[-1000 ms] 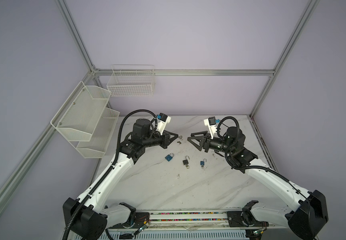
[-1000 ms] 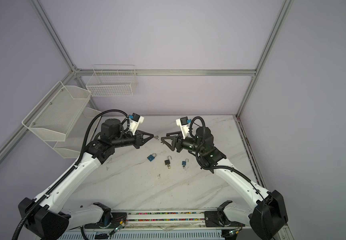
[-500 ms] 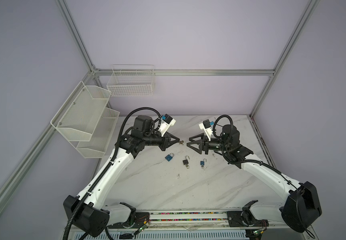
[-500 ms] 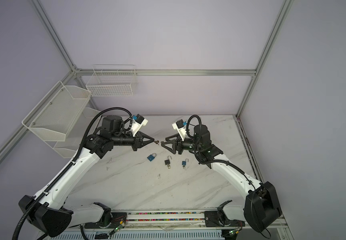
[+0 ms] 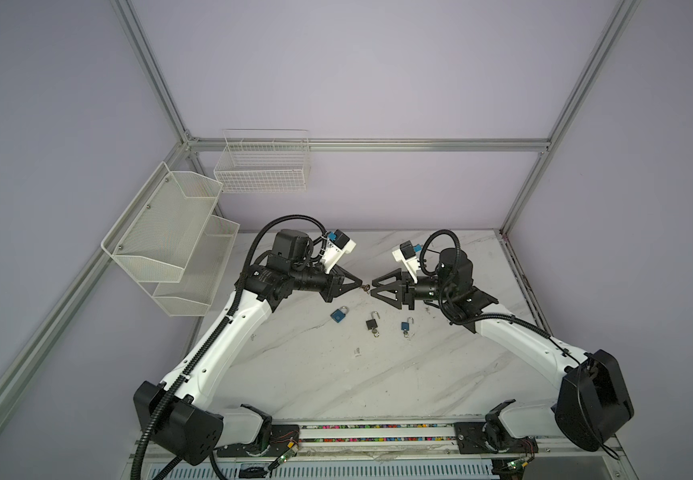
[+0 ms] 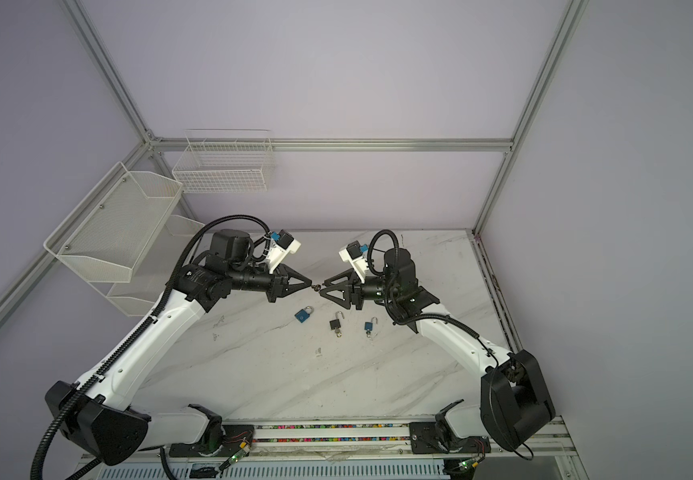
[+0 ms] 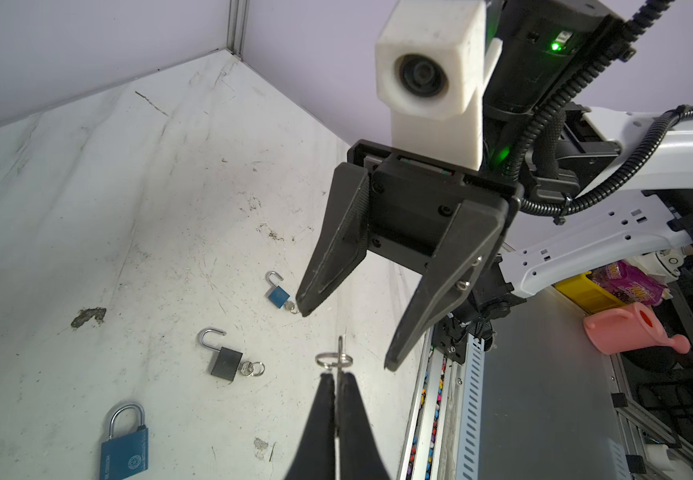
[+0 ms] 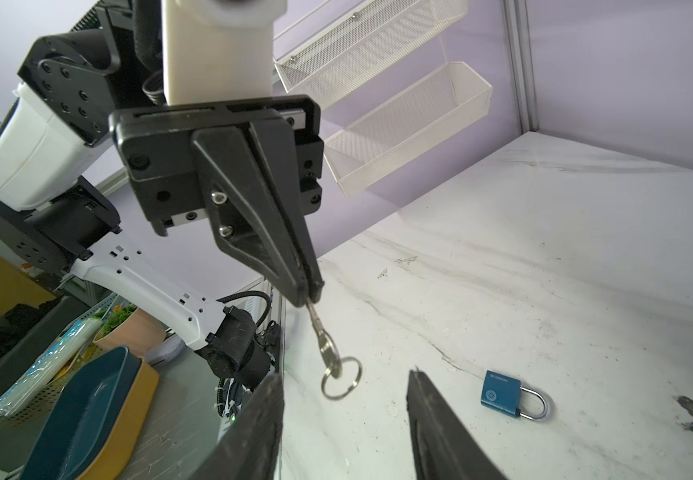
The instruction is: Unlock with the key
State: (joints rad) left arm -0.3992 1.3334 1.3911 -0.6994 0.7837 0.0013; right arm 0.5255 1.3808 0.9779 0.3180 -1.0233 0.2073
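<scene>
My left gripper (image 5: 359,284) (image 7: 338,376) is shut on the blade tip of a silver key (image 8: 326,353) (image 7: 340,349), held above the table's middle. The key's head and ring (image 8: 340,384) point at my right gripper (image 5: 374,289) (image 8: 345,376). That gripper is open, facing the left one tip to tip, and the ring hangs at the mouth of its jaws without touching either finger. On the marble below lie three padlocks: a shut blue one (image 5: 338,316) (image 7: 124,451), an open black one (image 5: 372,324) with keys in it, and a small open blue one (image 5: 406,326) with a key.
A two-tier white mesh shelf (image 5: 170,232) hangs on the left wall and a wire basket (image 5: 261,166) on the back wall. A small scrap (image 5: 357,352) lies nearer the front. A rail (image 5: 378,432) runs along the table's front edge, between the arm bases.
Both grippers have come together over the middle, the left one carrying the key rightward and the right one moving left. The right jaws have narrowed a little.
</scene>
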